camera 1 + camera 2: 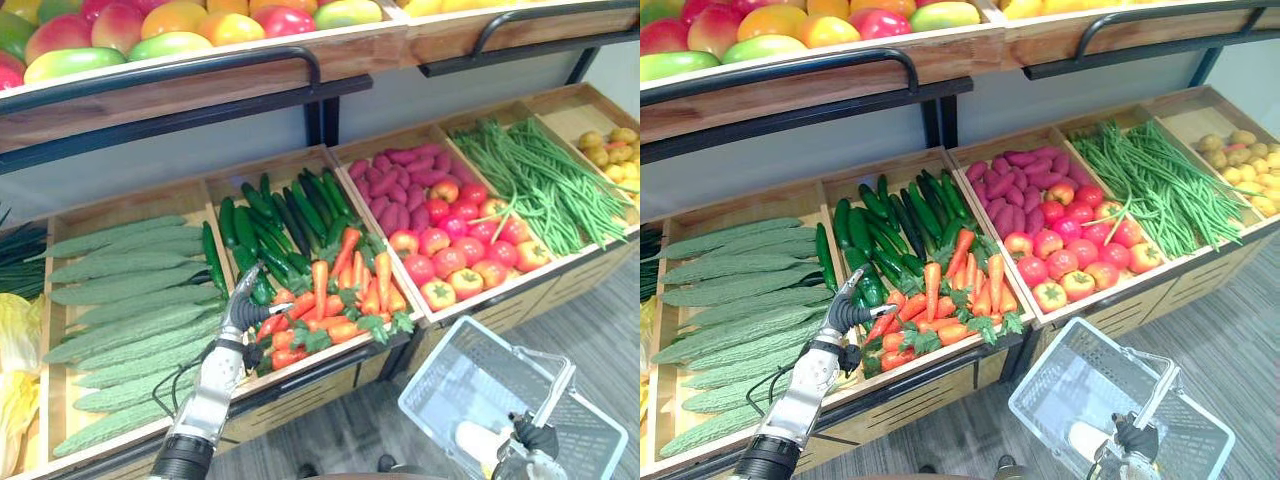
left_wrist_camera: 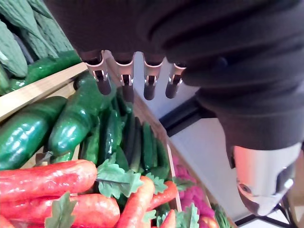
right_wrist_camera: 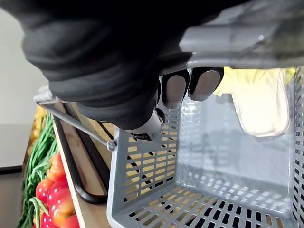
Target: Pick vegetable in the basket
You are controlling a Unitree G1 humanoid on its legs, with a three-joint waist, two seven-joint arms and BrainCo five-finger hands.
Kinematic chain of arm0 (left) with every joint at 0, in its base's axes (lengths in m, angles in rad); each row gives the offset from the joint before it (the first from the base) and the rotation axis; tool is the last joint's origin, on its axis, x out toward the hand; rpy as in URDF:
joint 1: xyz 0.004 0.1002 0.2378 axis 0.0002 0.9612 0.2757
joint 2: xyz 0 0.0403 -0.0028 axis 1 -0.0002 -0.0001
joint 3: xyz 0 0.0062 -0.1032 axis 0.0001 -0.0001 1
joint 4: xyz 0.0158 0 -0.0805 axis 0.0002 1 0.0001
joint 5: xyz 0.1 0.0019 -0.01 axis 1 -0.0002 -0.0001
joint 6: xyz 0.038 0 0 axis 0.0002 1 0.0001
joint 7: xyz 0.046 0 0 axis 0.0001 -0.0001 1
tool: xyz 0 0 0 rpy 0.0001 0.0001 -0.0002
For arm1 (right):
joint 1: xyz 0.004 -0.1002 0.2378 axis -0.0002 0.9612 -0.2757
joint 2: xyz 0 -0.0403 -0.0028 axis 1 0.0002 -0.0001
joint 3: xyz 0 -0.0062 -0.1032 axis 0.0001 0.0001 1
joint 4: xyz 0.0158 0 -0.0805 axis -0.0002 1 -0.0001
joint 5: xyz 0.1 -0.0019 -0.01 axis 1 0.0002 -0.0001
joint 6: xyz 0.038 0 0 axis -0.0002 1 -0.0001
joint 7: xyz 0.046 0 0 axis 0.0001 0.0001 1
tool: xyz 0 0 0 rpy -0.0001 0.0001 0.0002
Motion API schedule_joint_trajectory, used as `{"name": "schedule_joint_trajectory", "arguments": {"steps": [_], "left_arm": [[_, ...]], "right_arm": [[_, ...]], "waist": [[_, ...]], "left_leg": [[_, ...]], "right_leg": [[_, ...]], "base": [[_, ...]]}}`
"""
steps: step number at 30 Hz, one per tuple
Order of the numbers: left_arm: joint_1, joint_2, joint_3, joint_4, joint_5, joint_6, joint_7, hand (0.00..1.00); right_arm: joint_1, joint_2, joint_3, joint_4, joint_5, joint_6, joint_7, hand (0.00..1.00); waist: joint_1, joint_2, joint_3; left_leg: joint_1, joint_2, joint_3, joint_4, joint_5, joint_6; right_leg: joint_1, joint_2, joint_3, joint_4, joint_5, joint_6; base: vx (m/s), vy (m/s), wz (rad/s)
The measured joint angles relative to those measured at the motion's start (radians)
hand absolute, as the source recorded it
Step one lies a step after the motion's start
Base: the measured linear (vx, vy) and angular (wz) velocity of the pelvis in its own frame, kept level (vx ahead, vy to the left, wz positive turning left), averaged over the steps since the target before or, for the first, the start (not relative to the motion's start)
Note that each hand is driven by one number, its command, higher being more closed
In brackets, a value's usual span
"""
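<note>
My left hand (image 1: 243,312) hovers open over the middle crate, above the carrots and beside the dark green cucumbers (image 1: 270,235). Its straight fingers (image 2: 124,76) point over the cucumbers (image 2: 76,121) and hold nothing; carrots (image 2: 47,178) lie just below the hand. At the lower right, my right hand (image 1: 535,437) is shut on the handle (image 3: 247,42) of a grey plastic basket (image 1: 450,370). The basket hangs in front of the stand, above the floor. A pale yellow leafy vegetable (image 3: 261,104) lies inside it.
Bitter gourds (image 1: 120,300) fill the left crate. To the right lie purple sweet potatoes (image 1: 400,185), tomatoes (image 1: 460,260), green beans (image 1: 540,180) and potatoes (image 1: 610,150). An upper shelf of mangoes (image 1: 180,30) with a black rail (image 1: 150,75) overhangs the crates.
</note>
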State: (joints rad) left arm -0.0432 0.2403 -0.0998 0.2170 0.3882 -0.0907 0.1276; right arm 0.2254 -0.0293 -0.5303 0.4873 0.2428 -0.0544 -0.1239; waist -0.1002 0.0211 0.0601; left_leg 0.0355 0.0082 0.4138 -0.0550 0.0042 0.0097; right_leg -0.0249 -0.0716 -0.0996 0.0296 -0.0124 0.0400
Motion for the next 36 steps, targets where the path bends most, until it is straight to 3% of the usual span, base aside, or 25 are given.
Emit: {"name": "schedule_joint_trajectory", "arguments": {"steps": [4, 7, 12, 21, 26, 27, 32, 36], "left_arm": [[-0.054, 0.002, -0.063, 0.116, 0.101, 0.021, 0.002, 0.00], [-0.092, -0.004, -0.107, 0.183, 0.155, 0.025, 0.004, 0.00], [-0.214, -0.042, -0.125, 0.310, 0.253, 0.070, 0.039, 0.00], [-0.382, -0.079, -0.122, 0.399, 0.294, 0.127, 0.126, 0.00], [-0.481, -0.124, -0.059, 0.471, 0.293, 0.175, 0.206, 0.00], [-0.493, -0.126, -0.052, 0.482, 0.293, 0.176, 0.210, 1.00], [-0.604, -0.115, 0.000, 0.533, 0.280, 0.196, 0.243, 1.00], [-0.608, -0.120, 0.001, 0.568, 0.270, 0.196, 0.199, 1.00]], "right_arm": [[-0.001, 0.000, 0.003, -0.001, -0.005, 0.000, -0.001, 1.00], [-0.003, -0.001, 0.031, -0.002, -0.009, 0.000, -0.003, 1.00], [-0.020, -0.001, 0.039, -0.003, -0.009, 0.000, -0.002, 1.00], [-0.049, -0.024, 0.089, -0.069, 0.001, -0.001, -0.004, 1.00], [-0.053, -0.027, 0.117, -0.120, 0.003, -0.008, -0.005, 1.00], [-0.053, -0.027, 0.117, -0.120, 0.004, -0.009, -0.005, 1.00], [-0.047, -0.030, 0.152, -0.121, 0.030, -0.009, -0.007, 1.00], [-0.045, -0.029, 0.152, -0.126, 0.043, -0.009, -0.007, 1.00]], "waist": [[-0.006, 0.000, 0.014], [-0.026, 0.003, 0.024], [-0.050, 0.002, 0.069], [-0.055, 0.007, 0.128], [-0.080, 0.007, 0.168], [-0.080, 0.007, 0.170], [-0.084, 0.012, 0.194], [-0.095, 0.012, 0.194]], "left_leg": [[0.004, 0.001, -0.001, -0.018, 0.007, -0.012], [0.004, 0.000, -0.002, -0.020, 0.007, -0.012], [-0.006, -0.004, 0.000, -0.022, 0.013, -0.005], [-0.051, -0.004, -0.002, -0.015, 0.018, 0.003], [-0.064, 0.001, 0.001, -0.015, 0.017, 0.003], [-0.068, 0.002, 0.001, -0.015, 0.017, 0.003], [-0.080, 0.005, 0.008, -0.016, 0.017, 0.003], [-0.080, 0.005, 0.008, -0.016, 0.017, 0.003]], "right_leg": [[-0.001, 0.006, 0.016, -0.019, 0.017, 0.001], [-0.002, 0.006, 0.017, -0.019, 0.018, 0.002], [-0.015, 0.012, 0.024, -0.018, 0.028, 0.005], [-0.074, 0.014, 0.074, -0.012, 0.037, 0.002], [-0.103, 0.015, 0.089, 0.006, 0.036, 0.001], [-0.108, 0.016, 0.092, 0.007, 0.037, 0.001], [-0.136, 0.020, 0.106, 0.025, 0.037, 0.000], [-0.136, 0.020, 0.104, 0.024, 0.037, 0.000]], "base": [[-0.07, -0.020, -0.14], [0.00, 0.000, 0.00], [0.03, -0.008, -0.04], [0.05, -0.022, -0.17], [-0.02, -0.020, -0.07], [-0.04, -0.026, -0.10], [-0.04, -0.043, -0.08], [0.03, -0.034, -0.01]]}}
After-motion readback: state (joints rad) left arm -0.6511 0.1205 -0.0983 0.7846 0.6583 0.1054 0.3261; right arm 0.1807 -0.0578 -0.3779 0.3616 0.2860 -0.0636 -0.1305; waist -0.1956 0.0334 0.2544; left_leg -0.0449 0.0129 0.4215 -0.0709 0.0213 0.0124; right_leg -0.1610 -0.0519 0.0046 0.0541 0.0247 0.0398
